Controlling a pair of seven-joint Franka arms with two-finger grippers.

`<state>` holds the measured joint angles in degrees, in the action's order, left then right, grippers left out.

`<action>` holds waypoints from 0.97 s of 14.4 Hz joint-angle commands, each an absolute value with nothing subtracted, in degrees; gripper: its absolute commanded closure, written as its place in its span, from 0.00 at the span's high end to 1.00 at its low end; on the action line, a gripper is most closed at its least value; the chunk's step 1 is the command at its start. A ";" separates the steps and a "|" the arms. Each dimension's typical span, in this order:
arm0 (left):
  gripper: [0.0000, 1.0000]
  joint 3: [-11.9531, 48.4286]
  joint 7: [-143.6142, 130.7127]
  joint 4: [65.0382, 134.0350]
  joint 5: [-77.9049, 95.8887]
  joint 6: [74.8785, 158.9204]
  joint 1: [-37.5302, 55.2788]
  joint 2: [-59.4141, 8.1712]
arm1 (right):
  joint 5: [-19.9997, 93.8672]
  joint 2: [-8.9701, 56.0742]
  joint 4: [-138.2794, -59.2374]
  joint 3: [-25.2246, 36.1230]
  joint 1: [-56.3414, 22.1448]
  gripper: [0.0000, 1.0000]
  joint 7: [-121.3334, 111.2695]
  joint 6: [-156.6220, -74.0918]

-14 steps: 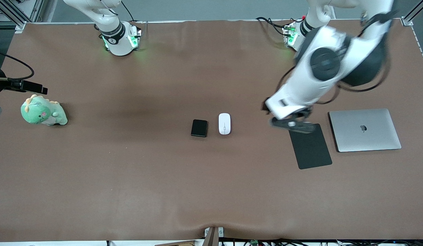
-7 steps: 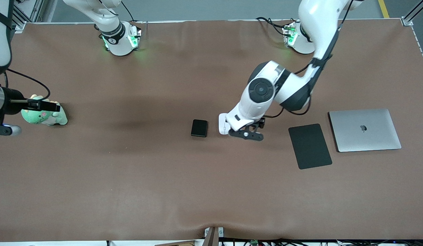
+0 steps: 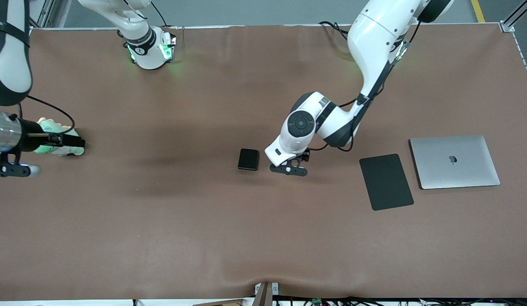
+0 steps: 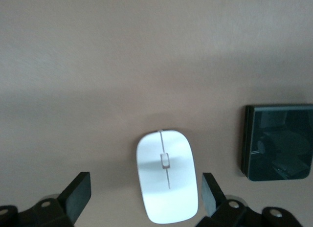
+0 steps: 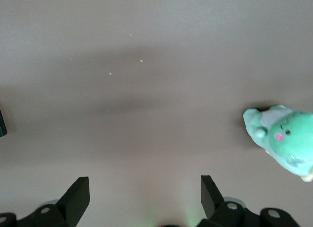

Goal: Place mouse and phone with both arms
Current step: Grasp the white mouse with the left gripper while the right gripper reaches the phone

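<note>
Left gripper (image 4: pixel 142 200): over the mouse (image 4: pixel 167 175), fingers (image 4: pixel 77 193) spread wide either side, not touching it. Mouse: on the table (image 3: pixel 161 221), just beside the phone (image 3: pixel 248 159). Right gripper (image 5: pixel 144 197): wide apart, holding nothing, above bare table near the green plush toy (image 5: pixel 283 144).

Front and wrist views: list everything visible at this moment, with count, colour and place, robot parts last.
mouse: one, white, mid-table beside the phone, under the left gripper
phone: one, black, mid-table
mat: one, black, beside the laptop
laptop: one, silver, closed, left arm's end
plush dinosaur: one, green, right arm's end
table: one, brown
left gripper: black, open, over the mouse
right gripper: black, open, by the plush dinosaur
</note>
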<state>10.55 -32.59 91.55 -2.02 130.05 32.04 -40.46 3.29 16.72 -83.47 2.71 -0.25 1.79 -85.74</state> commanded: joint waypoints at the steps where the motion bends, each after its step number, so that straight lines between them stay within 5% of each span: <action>1: 1.00 9.58 -35.24 91.06 -4.82 130.43 33.40 -41.92 | 4.91 17.93 -83.85 2.72 -2.19 1.00 2.29 -87.54; 9: 0.97 9.58 -42.98 90.88 -5.80 130.52 35.33 -44.38 | 8.61 22.14 -84.29 2.72 -5.53 1.00 6.33 -92.19; 14: 0.72 9.58 -44.56 90.62 -5.80 130.52 35.68 -45.35 | 9.93 22.85 -86.40 2.64 -10.09 1.00 14.14 -96.58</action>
